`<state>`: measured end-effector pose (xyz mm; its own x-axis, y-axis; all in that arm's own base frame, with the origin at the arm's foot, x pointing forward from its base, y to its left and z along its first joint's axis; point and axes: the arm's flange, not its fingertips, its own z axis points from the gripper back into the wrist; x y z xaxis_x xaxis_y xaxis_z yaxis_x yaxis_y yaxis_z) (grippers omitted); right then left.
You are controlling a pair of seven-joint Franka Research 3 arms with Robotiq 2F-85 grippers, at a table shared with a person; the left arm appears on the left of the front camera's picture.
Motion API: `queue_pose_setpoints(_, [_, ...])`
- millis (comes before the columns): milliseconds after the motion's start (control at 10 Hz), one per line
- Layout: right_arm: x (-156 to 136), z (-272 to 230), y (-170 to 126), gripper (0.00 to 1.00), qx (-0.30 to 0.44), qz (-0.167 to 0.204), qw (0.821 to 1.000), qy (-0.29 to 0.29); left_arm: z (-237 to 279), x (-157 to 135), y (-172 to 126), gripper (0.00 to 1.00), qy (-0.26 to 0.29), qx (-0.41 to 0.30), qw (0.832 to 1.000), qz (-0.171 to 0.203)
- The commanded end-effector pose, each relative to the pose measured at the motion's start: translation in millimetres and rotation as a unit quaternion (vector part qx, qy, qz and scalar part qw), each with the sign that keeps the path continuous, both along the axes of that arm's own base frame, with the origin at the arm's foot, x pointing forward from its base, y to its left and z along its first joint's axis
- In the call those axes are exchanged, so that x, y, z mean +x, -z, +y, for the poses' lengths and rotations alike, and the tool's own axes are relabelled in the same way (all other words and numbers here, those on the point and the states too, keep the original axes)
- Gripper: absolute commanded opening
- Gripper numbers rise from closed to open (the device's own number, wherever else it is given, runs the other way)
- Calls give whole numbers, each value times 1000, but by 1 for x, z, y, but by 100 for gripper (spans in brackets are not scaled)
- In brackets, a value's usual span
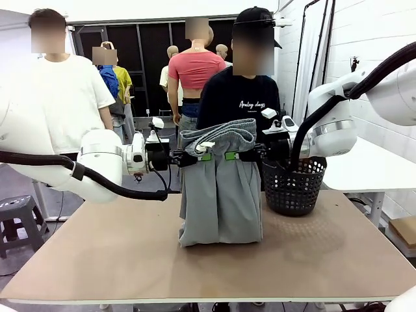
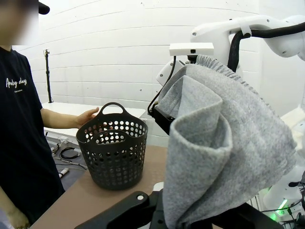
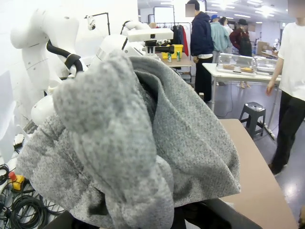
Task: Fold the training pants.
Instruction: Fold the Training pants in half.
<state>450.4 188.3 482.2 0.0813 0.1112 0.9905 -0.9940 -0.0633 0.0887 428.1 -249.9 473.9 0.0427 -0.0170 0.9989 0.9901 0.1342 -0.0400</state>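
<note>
Pinching hard, both sets of fingers are clamped on the pants [image 1: 220, 188] at centre frame: the left gripper [image 1: 203, 156] bites the cloth from the left, the right gripper [image 1: 233, 155] from the right, green pads [image 1: 205, 156] near each other. The waistband flops over the top of them, and the legs hang straight down, hem resting on the table [image 1: 117, 260].

Doing this step well, I'd judge, means keeping the two grips level and moving as a pair, so the cloth lays down flat without twisting. Ease the hanging part onto the board before letting go, and steer clear of the basket [image 1: 294, 185] at right of centre, just beside the right arm.

The count: one pair of pants, one basket, two grippers, one table. A person [image 1: 239, 104] stands behind the pants at upper centre.
</note>
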Motion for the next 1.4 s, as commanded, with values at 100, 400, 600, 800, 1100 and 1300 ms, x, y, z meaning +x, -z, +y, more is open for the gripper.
queue_pose_setpoints(100, [-16,11,-11,0,5,44,998,-46,25,-27,-10,0,10,4,1000,21])
queue_pose_setpoints(400, [-24,18,-18,0,5,58,996,-70,35,-40,-10,0,16,11,999,41])
queue_pose_setpoints(600, [-2,18,-21,0,-1,55,996,-64,30,-19,-10,0,12,1,998,55])
queue_pose_setpoints(800, [28,16,-28,0,-11,57,996,-68,16,13,-23,0,-6,16,998,59])
queue_pose_setpoints(1100, [74,16,-46,0,-35,42,996,-69,5,50,-64,0,-55,32,997,38])
queue_pose_setpoints(1300, [100,21,-66,0,-49,29,996,-69,16,67,-93,0,-88,32,995,18])
